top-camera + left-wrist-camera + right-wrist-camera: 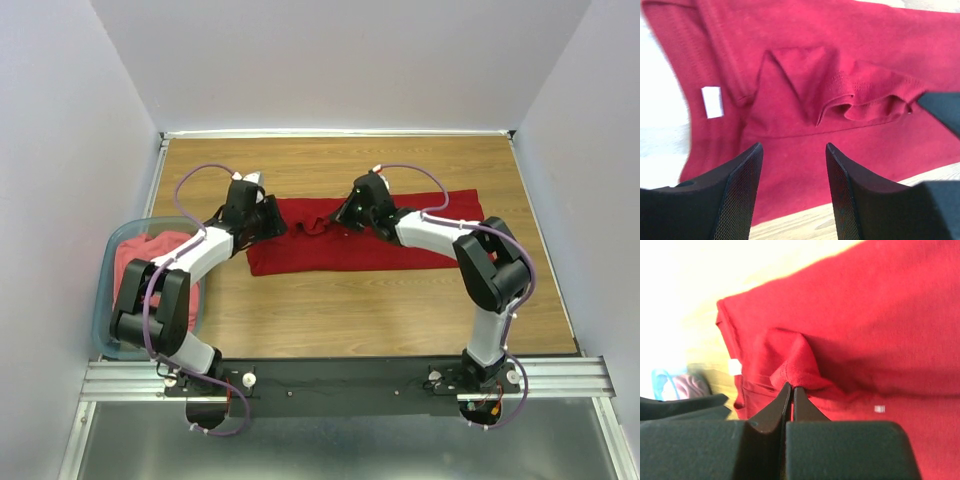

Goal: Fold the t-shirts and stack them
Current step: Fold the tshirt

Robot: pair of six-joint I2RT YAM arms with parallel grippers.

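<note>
Softly rumpled crimson t-shirt [330, 252]

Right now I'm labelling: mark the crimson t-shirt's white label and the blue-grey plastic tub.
white neck label [712, 102]: left wrist view, its centre.
blue-grey plastic tub [101, 290]: top external view, left rim.

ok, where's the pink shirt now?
Top view: the coral-pink t-shirt is bunched in the blue-grey tub at the left edge of the table, left of the crimson t-shirt.

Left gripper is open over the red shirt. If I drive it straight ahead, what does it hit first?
Most likely the left gripper lands on flat cloth of the crimson t-shirt, just short of the bunched fold pinched by the right gripper. Nothing else lies between, though depth is unclear.
</note>
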